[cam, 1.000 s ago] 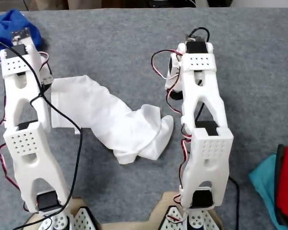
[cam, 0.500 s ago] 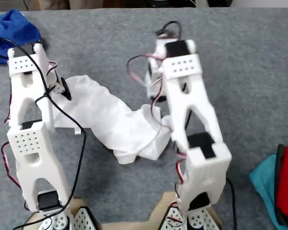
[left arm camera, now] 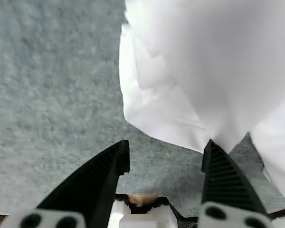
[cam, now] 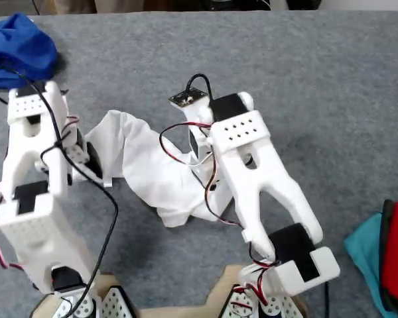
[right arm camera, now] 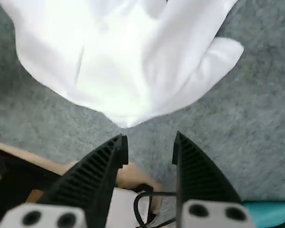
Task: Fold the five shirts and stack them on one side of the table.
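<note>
Both arms repositioned over the crumpled white cloth shirt (cam: 152,169).
Right pincer (right arm camera: 150,137) swung toward 7 o'clock, left pincer (left arm camera: 167,147) withdrew toward 6 o'clock; both released, empty. Regrasp likely pending, folding unfinished.

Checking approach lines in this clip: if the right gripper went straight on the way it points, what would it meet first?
Most likely the white shirt, whose edge lies just beyond the open right gripper. Depth is unclear; it might touch the grey table cover first.
</note>
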Tool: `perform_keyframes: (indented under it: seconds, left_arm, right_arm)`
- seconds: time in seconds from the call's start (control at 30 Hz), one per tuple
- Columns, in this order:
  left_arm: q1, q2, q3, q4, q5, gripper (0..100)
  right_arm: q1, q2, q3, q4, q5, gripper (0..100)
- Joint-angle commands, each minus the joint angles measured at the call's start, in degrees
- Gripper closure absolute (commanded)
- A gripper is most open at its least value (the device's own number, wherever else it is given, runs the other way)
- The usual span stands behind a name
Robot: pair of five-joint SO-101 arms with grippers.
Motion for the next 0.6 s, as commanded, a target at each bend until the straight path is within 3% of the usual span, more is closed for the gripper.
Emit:
perform_keyframes:
  seconds: [0.0, 0.13, 0.33, 0.47, 0.57]
  left_arm:
    - [-0.18, -7.08, 11.52, -7.30, -0.62, 75]
    - [-0.18, -8.84, 19.08, -14.33, 1.49, 75]
    - [-0.18, -8.84, 22.42, -18.73, 7.74, 75]
    - [0.79, -8.84, 22.59, -19.52, 7.65, 91]
    - [2.37, -9.27, 22.51, -19.34, 7.74, 98]
  right_arm:
    - [-0.92, -2.15, 0.22, -5.54, 0.62, 82.4]
    - [-3.12, 4.09, -0.04, -8.62, 0.62, 82.4]
    - [-5.49, 15.43, -3.56, -8.79, 0.18, 83.6]
    - [-3.12, 20.18, -8.84, -8.35, -4.57, 99.2]
    - [-0.13, 20.62, -13.23, -7.65, -6.77, 99.0]
